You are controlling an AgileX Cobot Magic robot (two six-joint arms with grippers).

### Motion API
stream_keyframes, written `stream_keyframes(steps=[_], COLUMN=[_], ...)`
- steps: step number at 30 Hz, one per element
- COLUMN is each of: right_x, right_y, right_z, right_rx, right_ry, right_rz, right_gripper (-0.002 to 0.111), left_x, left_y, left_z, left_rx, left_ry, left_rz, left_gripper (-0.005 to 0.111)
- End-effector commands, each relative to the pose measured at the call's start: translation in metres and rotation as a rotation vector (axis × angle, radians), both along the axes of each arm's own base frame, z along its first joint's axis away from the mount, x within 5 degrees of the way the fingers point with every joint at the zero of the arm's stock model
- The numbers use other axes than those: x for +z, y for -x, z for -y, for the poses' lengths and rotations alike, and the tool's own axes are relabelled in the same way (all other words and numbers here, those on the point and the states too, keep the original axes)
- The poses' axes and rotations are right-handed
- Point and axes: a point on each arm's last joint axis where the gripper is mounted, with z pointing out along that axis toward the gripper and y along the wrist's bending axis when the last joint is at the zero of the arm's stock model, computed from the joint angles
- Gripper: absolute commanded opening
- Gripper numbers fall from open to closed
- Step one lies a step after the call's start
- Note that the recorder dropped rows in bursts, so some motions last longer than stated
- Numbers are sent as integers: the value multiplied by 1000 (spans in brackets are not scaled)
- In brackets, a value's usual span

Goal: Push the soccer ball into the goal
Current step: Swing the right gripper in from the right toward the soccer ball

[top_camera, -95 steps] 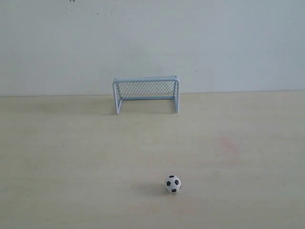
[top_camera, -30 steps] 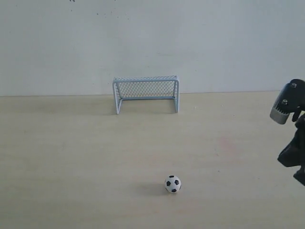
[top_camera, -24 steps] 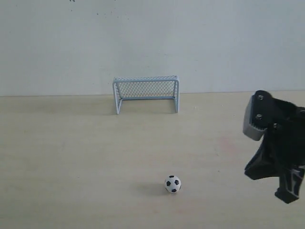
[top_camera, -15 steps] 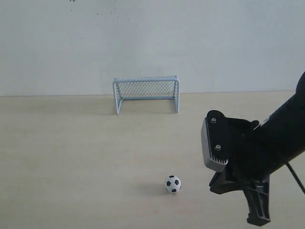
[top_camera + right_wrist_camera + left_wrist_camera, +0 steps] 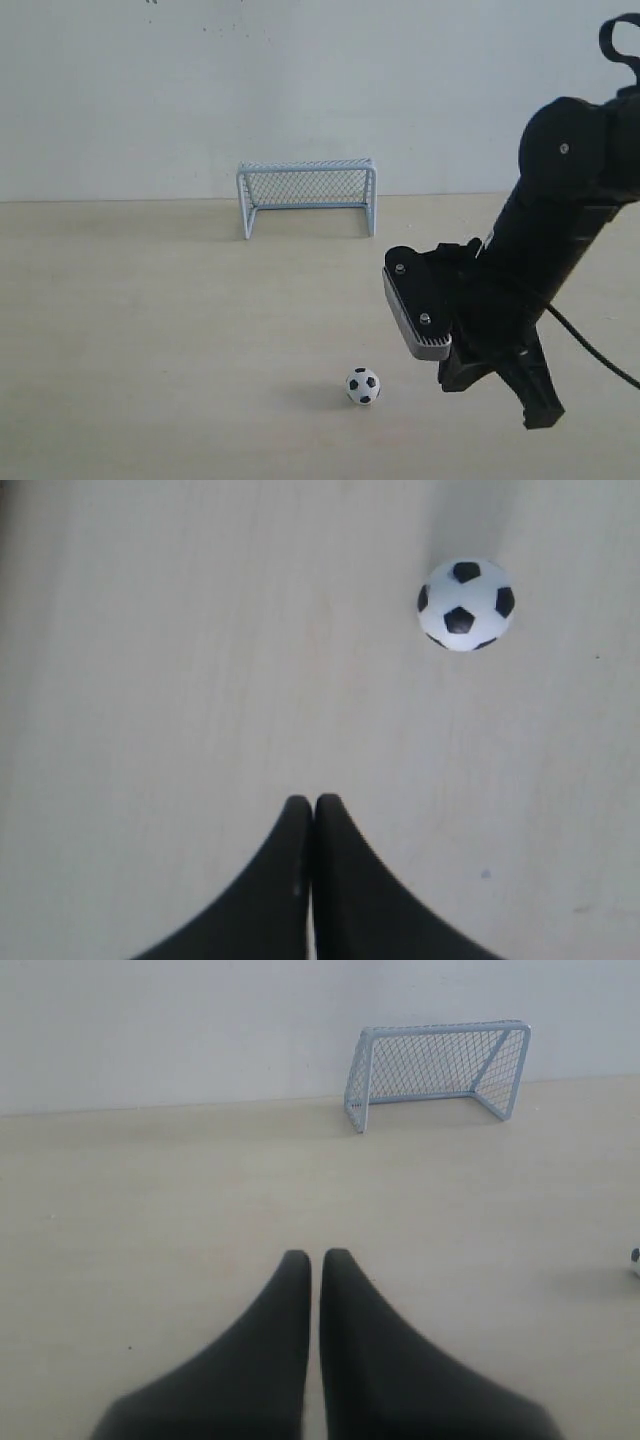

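The soccer ball point(image 5: 363, 386), white with black patches, rests on the pale tabletop in front of the goal point(image 5: 306, 167), well short of it. The goal stands against the back wall with its opening facing the ball. My right gripper point(image 5: 542, 417) is shut and empty, pointing down at the table to the right of the ball, not touching it. In the right wrist view the ball point(image 5: 465, 604) lies ahead of the shut tips point(image 5: 313, 802), off to one side. My left gripper point(image 5: 316, 1256) is shut and empty; its view shows the goal point(image 5: 440, 1029) far ahead and a sliver of the ball point(image 5: 636, 1260).
A plain pale wall point(image 5: 300, 80) rises right behind the goal. The wooden tabletop point(image 5: 150, 320) stretches to both sides. The right arm's black body and its camera housing point(image 5: 415, 315) hang above the table right of the ball.
The right arm came in from the right edge and swung left and down, ending close beside the ball. Ball and goal have not moved.
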Motion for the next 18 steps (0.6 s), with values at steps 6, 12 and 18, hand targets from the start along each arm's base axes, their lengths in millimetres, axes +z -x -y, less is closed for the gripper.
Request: stream_keyframes(steps=[6,12,18], right_x=[-15,-40,-44], right_y=[-22,-25,-28], right_z=[-9,-11,-21], right_rx=[50,46,-11], right_ry=[69,92,2], right_rz=[-97,-176,-171], right_gripper=[0,0,0], left_x=[-1,-1,-1], left_y=[0,0,0], left_z=[0,0,0], left_rx=[3,3,3], left_ry=[3,3,3], left_rz=[-2,-2,-2], left_gripper=[4,4,4])
